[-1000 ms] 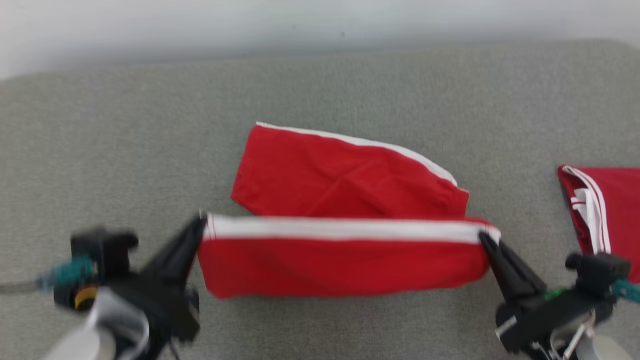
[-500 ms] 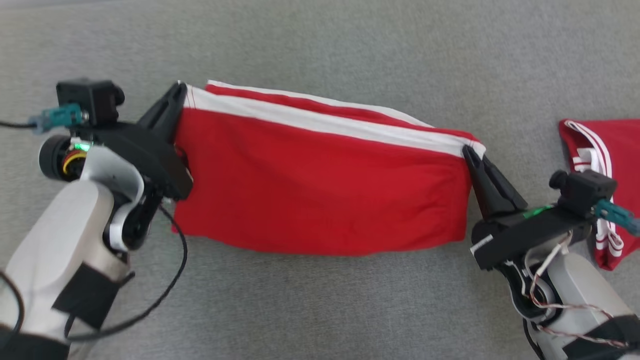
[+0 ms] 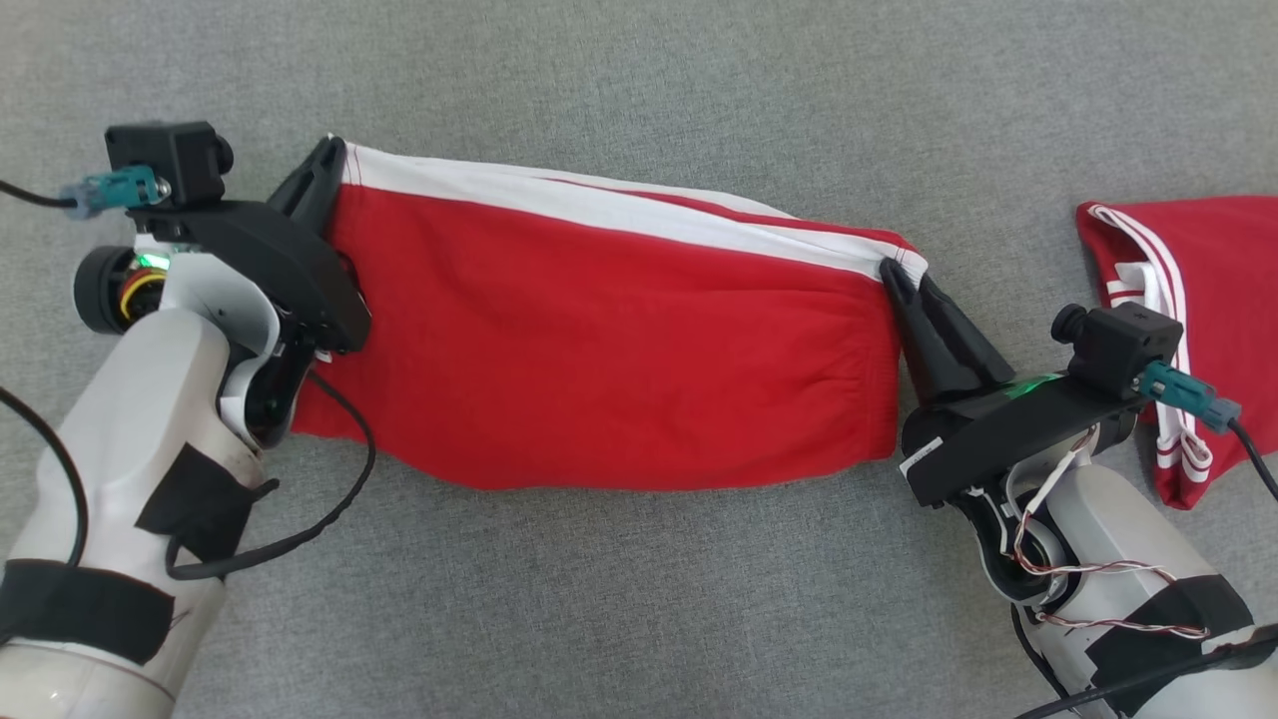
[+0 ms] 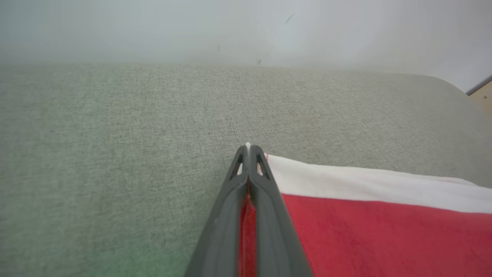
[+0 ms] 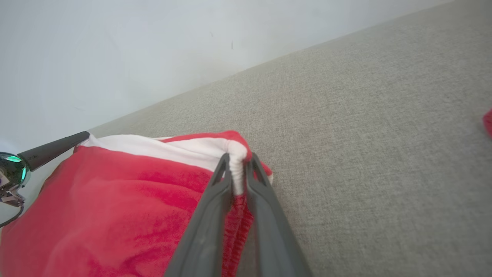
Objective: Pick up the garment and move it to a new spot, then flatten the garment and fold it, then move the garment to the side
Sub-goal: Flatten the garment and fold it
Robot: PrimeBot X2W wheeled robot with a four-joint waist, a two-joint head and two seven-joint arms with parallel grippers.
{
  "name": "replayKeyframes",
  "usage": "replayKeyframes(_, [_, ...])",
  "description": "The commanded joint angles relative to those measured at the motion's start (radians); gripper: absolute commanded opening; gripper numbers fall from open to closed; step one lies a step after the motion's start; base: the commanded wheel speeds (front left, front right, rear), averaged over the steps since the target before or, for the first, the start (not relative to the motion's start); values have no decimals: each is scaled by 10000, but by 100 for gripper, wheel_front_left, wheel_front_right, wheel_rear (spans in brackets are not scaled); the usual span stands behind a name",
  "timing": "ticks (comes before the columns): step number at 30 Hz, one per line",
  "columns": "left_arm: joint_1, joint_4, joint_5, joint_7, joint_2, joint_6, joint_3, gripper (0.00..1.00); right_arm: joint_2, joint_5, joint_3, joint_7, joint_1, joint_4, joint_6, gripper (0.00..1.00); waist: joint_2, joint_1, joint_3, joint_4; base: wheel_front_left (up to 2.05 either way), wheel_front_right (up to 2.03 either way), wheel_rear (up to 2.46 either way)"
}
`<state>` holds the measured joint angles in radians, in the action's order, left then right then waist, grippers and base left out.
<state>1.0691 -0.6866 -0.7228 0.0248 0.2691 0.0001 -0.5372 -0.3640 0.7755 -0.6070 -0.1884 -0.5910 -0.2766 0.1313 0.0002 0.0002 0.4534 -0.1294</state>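
Nearest the robot, the grey woven fabric surface [image 3: 639,599] lies bare. On it the red garment with a white stripe [image 3: 599,340] lies doubled over between both arms. The left gripper [image 3: 327,152] is clamped tight on the garment's far left corner. The right gripper [image 3: 889,275], its fingers narrow, pinches the bunched white band at the far right corner. Off to the right, apart, lies a second red striped garment [image 3: 1223,260]. Beyond the surface stands a pale wall [image 4: 246,30].
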Motion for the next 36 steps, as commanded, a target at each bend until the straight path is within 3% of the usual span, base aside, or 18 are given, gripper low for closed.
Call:
replayKeyframes(1, [93, -178, -146, -128, -51, -83, -21, 29, -50, 53, -77, -107, -93, -75, -11, 100, -2, -2, -53, 17, 0, 0, 0])
replayKeyframes(2, [107, -303, -108, -214, -74, -148, -37, 100, -74, 60, -115, -178, -83, -120, -11, 100, -2, -2, -90, 35, 0, 0, 0])
replayKeyframes(5, [68, -450, -34, -462, -97, -173, -53, 100, -113, 35, -176, -274, 19, -124, -11, 100, -2, -2, -179, 84, 0, 0, 0])
replayKeyframes(8, [-239, -411, 117, -1118, -84, 70, -14, 100, -336, -388, -112, -504, 213, -91, -11, 100, -2, -2, -357, 182, 0, 0, 0])
replayKeyframes(12, [-855, 61, 351, -2186, 46, 713, 219, 100, -261, -950, 562, -692, 761, 53, -11, 100, -2, -2, -596, 363, 0, 0, 0])
replayKeyframes(13, [-1306, 503, 452, -2538, 126, 1071, 372, 100, -142, -1262, 1014, -747, 1080, 219, -11, 100, -2, -2, -721, 460, 0, 0, 0])
replayKeyframes(14, [-1306, 503, 452, -2538, 126, 1071, 372, 100, -142, -1262, 1014, -747, 1080, 219, -11, 100, -2, -2, -721, 460, 0, 0, 0])
replayKeyframes(16, [-2162, 1495, 615, -2807, 210, 1582, 721, 100, 39, -1895, 1714, -767, 1614, 583, -11, 100, -2, -2, -912, 618, 0, 0, 0])
replayKeyframes(23, [-4803, 5105, 2005, -2877, 100, 2669, 2240, 100, 476, -3437, 2738, -773, 2677, 1421, -11, 100, -2, -2, -1351, 877, 0, 0, 0])
replayKeyframes(29, [-6841, 6812, 3354, -2881, -290, 2755, 2805, 100, 816, -4178, 3342, -774, 3391, 1737, -11, 100, -2, -2, -1798, 995, 0, 0, 0])
replayKeyframes(36, [-8173, 7209, 4212, -2883, -558, 2687, 2819, 100, 1108, -4687, 3668, -756, 4191, 1925, -11, 100, -2, -2, -2218, 1007, 0, 0, 0])
